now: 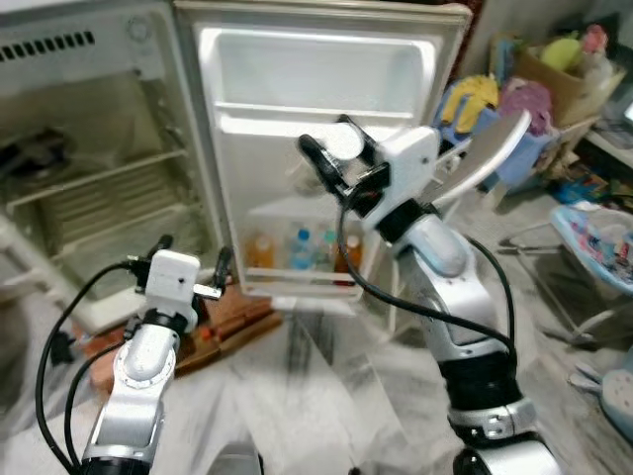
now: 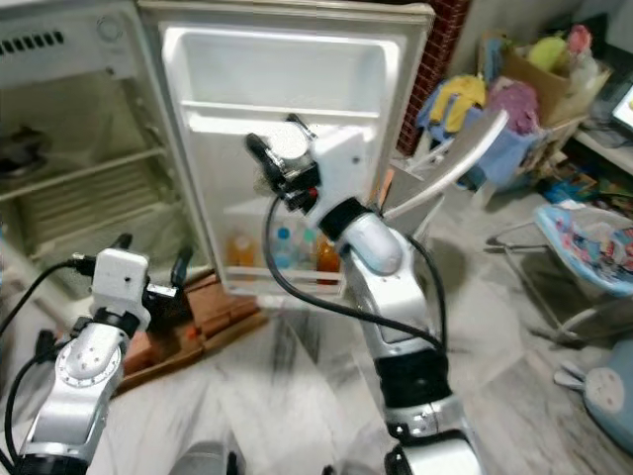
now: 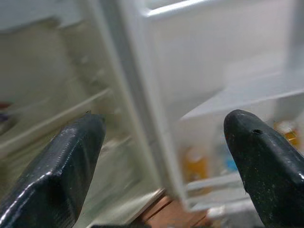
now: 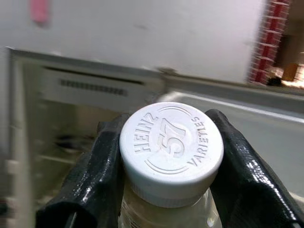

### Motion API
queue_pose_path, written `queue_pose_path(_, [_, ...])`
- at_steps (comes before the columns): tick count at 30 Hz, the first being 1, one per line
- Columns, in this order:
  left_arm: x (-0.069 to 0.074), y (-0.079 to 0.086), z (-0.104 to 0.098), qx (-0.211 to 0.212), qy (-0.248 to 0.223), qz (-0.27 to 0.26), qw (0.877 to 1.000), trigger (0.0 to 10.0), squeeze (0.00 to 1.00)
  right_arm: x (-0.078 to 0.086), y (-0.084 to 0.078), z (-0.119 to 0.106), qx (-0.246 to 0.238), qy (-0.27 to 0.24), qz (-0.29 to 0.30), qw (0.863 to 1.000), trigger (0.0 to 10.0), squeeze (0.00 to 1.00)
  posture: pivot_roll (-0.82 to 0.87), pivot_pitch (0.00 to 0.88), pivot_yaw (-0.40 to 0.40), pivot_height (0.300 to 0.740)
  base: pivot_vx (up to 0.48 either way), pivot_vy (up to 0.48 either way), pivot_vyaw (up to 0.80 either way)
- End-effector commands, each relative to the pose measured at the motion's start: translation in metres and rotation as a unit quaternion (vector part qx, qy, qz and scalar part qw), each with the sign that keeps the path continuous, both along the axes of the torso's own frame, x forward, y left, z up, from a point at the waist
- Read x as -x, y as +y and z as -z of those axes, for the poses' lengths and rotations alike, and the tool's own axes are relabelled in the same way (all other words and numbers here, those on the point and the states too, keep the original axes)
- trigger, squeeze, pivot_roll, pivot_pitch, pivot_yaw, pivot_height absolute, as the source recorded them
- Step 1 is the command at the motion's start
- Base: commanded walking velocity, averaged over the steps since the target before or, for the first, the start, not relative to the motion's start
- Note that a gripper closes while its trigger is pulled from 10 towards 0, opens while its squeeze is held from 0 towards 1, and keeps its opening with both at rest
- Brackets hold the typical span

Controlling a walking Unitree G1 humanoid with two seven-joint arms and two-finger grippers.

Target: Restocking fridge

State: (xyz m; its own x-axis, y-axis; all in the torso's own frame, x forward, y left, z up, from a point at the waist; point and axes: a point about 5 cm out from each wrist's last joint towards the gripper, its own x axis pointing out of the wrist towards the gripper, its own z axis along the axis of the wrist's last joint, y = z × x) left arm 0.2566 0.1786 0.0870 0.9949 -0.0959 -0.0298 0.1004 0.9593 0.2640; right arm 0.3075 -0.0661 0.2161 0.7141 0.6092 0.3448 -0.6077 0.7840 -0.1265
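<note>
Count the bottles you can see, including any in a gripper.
5, maybe more hidden. Four stand in the door's bottom shelf: orange bottle, two blue-capped bottles, amber bottle. The right gripper holds the white-capped Heinz bottle.

Left claw [image 3: 161, 161] spread — facing (blurred) fridge door [image 3: 228, 95].

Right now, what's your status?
Right gripper shut on bottle, raised before open fridge door. Left gripper open, low. Nothing blocking.

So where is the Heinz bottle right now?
The Heinz bottle is gripped by the right pincer, raised before the open fridge door, above its shelf of drinks.
</note>
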Motion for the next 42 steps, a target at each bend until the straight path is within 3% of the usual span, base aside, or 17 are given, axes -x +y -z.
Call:
queue_pose_path(1, [0.001,-0.002,0.001,0.007,0.006,-0.006,1.0,10.0,0.0,-0.005,-0.008,-0.013,-0.01,-0.03,0.026,0.999,10.0,0.0,0.12,0.0,-0.034,0.74,0.0,0.0,0.56])
queue_pose_path(9, [0.0,-0.004,0.0,0.005,0.002,0.002,1.0,10.0,0.0,-0.012,-0.011,-0.019,-0.018,-0.042,0.059,0.997,10.0,0.0,0.12,0.0,-0.033,0.74,0.0,-0.43,0.56])
queue_pose_path(17, [0.0,-0.005,0.0,0.0,0.0,0.005,1.0,10.0,0.0,-0.023,-0.023,-0.024,-0.015,-0.061,0.131,0.989,10.0,0.0,0.11,0.0,-0.04,0.74,0.453,0.0,0.12])
queue_pose_path(27, [-0.001,-0.004,0.002,0.022,0.007,-0.004,1.0,10.0,0.0,-0.025,-0.027,-0.022,-0.016,-0.062,0.151,0.987,10.0,0.0,0.11,0.0,-0.036,0.74,0.46,0.0,0.0])
queue_pose_path(32, [-0.001,-0.006,0.0,0.013,0.001,0.004,1.0,10.0,0.0,-0.026,-0.027,-0.024,-0.021,-0.07,0.164,0.984,10.0,0.0,0.11,0.0,-0.033,0.74,0.406,0.256,0.0])
queue_pose_path(42, [-0.001,-0.006,0.0,0.015,-0.001,0.002,1.0,10.0,0.0,-0.032,-0.033,-0.026,-0.015,-0.078,0.206,0.975,10.0,0.0,0.12,0.0,-0.03,0.74,0.0,0.0,0.0])
